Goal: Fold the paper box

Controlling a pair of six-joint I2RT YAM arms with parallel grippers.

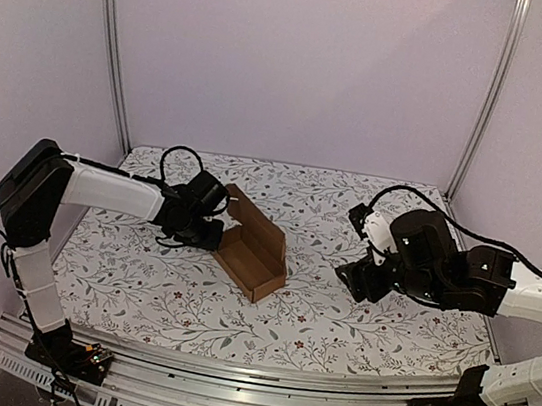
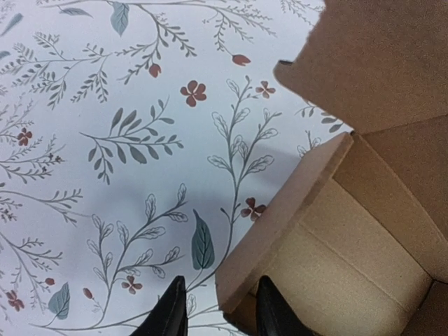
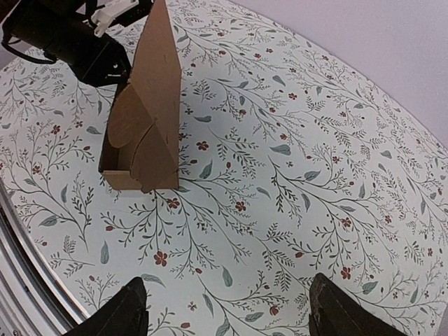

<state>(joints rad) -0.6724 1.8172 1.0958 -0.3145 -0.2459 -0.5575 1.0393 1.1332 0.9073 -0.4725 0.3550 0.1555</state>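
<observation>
The paper box is a partly folded brown cardboard tray, open on top, with a tall flap standing along its back right long side. It sits left of centre on the floral cloth. My left gripper is at the box's left end. In the left wrist view its jaws straddle the corner of the box's wall: one finger is inside the box, and the other is outside with cloth showing between it and the wall. My right gripper hovers open to the right of the box, its jaws over bare cloth.
The floral tablecloth covers the table. Purple walls and two aluminium posts close in the back and sides. A metal rail runs along the near edge. The left arm shows behind the box in the right wrist view.
</observation>
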